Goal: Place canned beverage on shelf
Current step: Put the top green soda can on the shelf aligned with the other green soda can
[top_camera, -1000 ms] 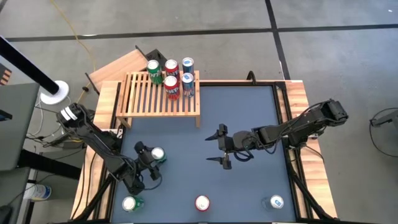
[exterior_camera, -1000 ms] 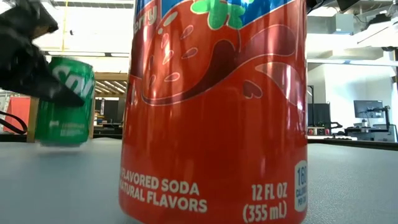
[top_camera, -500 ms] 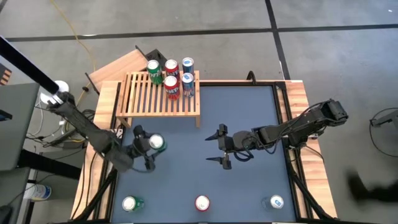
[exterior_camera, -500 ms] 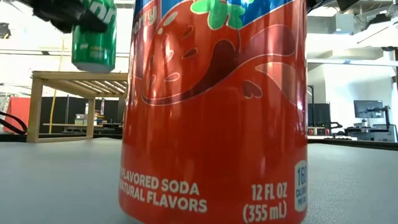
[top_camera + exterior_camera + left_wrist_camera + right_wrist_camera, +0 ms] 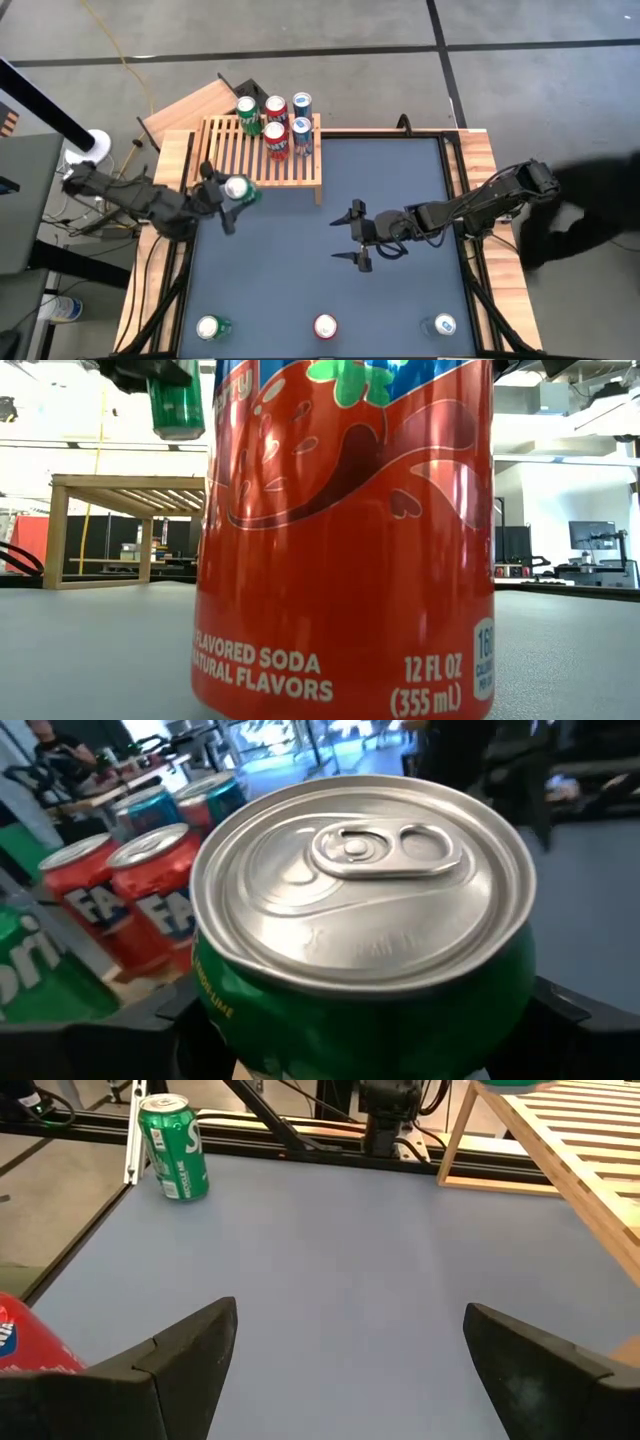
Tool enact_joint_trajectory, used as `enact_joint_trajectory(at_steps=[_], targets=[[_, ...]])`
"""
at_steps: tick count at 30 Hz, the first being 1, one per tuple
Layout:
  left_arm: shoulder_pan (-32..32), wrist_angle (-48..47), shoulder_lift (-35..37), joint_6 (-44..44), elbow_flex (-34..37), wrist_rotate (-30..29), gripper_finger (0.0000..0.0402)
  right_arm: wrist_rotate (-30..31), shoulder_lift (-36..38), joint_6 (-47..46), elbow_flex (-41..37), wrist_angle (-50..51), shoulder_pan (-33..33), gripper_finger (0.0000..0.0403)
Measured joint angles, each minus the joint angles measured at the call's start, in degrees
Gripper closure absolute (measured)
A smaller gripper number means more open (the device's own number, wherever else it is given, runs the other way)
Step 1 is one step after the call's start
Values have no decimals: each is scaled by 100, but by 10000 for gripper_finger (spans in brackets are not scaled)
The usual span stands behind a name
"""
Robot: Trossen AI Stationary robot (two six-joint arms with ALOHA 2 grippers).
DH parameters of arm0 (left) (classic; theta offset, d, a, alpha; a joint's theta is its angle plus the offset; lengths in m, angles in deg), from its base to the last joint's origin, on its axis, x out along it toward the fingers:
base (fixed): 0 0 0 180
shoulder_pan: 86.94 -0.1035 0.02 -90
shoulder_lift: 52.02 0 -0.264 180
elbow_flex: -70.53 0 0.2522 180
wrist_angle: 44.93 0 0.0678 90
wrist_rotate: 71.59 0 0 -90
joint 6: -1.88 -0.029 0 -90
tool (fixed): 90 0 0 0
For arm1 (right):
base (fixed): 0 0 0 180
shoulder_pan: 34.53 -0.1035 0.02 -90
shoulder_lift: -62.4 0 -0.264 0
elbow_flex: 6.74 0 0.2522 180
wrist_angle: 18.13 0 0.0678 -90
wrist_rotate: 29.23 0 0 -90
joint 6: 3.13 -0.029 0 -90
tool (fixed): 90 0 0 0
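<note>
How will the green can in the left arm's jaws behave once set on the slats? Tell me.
The green can is rigid with a smooth wall, so probably slippery. Tall and narrow, it may tip on the shelf slats. Its tab looks unopened, so likely heavy.

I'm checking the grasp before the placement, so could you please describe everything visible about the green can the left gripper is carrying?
The green can is a soda can with a silver aluminium lid and an unopened pull tab. The left gripper is shut on its sides, holding it upright in the air above the table, at the near edge of the slatted wooden shelf. It appears undented and touches nothing but the gripper.
</note>
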Motion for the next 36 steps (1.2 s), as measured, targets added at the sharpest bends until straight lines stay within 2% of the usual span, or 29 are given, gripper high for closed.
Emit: enact_joint_trajectory(at_steps=[5, 10, 13, 19, 28, 36], targets=[[-1108, -485, -73, -237, -436, 1218, 107, 0, 0, -3, 0, -2, 39, 23], [-2150, -1404, -242, -487, -1116, 2158, 107, 0, 0, -2, 0, -2, 39, 23], [-2769, -1613, -320, -712, -1300, 2804, 107, 0, 0, 24, 0, -4, 39, 23], [-4051, -1608, -320, -640, -1113, 4225, 107, 0, 0, 46, 0, -2, 43, 23], [-5702, -992, -332, -631, -691, 5827, 106, -2, 0, 43, 0, 28, -28, 23], [-6654, -1079, -450, -670, -485, 6612, 106, -1, 0, 14, 0, 175, -70, 23]])
